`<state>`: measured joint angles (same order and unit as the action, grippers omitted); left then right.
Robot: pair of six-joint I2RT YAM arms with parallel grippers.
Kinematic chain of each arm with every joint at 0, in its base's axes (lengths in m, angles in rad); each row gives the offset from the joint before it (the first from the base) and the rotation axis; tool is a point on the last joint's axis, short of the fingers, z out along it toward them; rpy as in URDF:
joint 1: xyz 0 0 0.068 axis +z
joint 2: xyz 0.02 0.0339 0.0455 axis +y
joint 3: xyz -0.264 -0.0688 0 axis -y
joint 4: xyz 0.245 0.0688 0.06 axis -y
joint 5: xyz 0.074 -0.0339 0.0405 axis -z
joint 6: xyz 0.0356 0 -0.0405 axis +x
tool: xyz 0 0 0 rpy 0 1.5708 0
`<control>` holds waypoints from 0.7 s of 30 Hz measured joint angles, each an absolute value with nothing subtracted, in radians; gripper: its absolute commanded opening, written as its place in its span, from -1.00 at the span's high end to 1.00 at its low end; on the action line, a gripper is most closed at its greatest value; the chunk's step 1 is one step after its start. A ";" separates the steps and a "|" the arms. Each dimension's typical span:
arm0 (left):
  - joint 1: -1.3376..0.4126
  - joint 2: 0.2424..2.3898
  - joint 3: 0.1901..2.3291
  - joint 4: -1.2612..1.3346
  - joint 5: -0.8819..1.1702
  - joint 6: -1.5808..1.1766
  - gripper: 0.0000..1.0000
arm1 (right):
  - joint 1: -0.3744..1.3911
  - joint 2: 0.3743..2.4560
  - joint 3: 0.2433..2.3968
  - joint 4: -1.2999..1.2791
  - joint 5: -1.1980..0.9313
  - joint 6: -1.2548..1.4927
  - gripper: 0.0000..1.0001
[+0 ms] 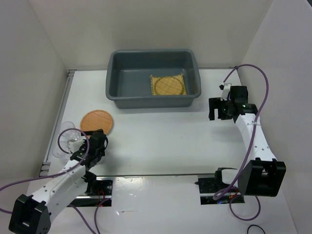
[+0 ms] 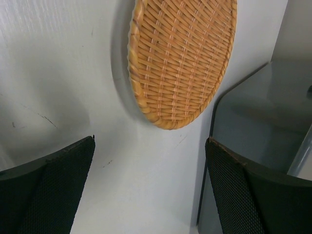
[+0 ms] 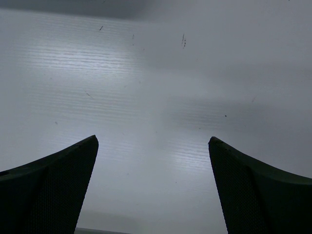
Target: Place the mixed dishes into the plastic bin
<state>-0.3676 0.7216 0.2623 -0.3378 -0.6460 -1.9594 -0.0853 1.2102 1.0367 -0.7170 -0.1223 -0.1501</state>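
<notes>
White tabletop (image 1: pixel 161 141) holds the orange-brown mat (image 1: pixel 96 120) just ahead of the left gripper (image 2: pixel 151 141), jaws wide (likely lined up to take it); the right gripper (image 1: pixel 217 109), equally wide, hovers empty beside the plastic bin (image 1: pixel 146 101), where both yellow mats (image 1: pixel 169 85) lie.

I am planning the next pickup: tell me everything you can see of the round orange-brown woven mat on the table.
The round orange-brown mat is a flat disc of woven straw-like strands with a thicker braided rim. It lies flat on the white table, left of centre, outside the grey bin and nearer the arms than its front left corner. Nothing rests on it. The open left gripper is just short of it, not touching.
</notes>
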 measured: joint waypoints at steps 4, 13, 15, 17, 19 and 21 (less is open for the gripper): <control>-0.368 0.722 0.229 -0.300 -0.674 -1.972 -1.00 | -0.093 1.211 1.037 -0.717 -0.131 -0.152 -0.96; -0.342 0.775 0.156 -0.123 -0.699 -1.992 -1.00 | -0.093 1.211 1.037 -0.718 -0.138 -0.165 -0.96; -0.316 0.814 0.159 -0.081 -0.696 -1.991 -1.00 | -0.093 1.211 1.037 -0.718 -0.139 -0.167 -0.96; -0.287 0.867 0.174 -0.043 -0.688 -1.989 -1.00 | -0.093 1.211 1.036 -0.718 -0.139 -0.171 -0.96; -0.265 0.926 0.199 -0.007 -0.676 -1.989 -1.00 | -0.093 1.211 1.036 -0.718 -0.139 -0.174 -0.96; -0.251 0.974 0.213 0.036 -0.659 -1.985 -1.00 | -0.093 1.211 1.036 -0.719 -0.139 -0.176 -0.96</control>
<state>-0.2508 0.9745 0.2127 0.0357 -0.6590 -1.9854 -0.0925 1.2106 1.0363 -0.7185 -0.1394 -0.1764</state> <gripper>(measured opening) 1.001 0.982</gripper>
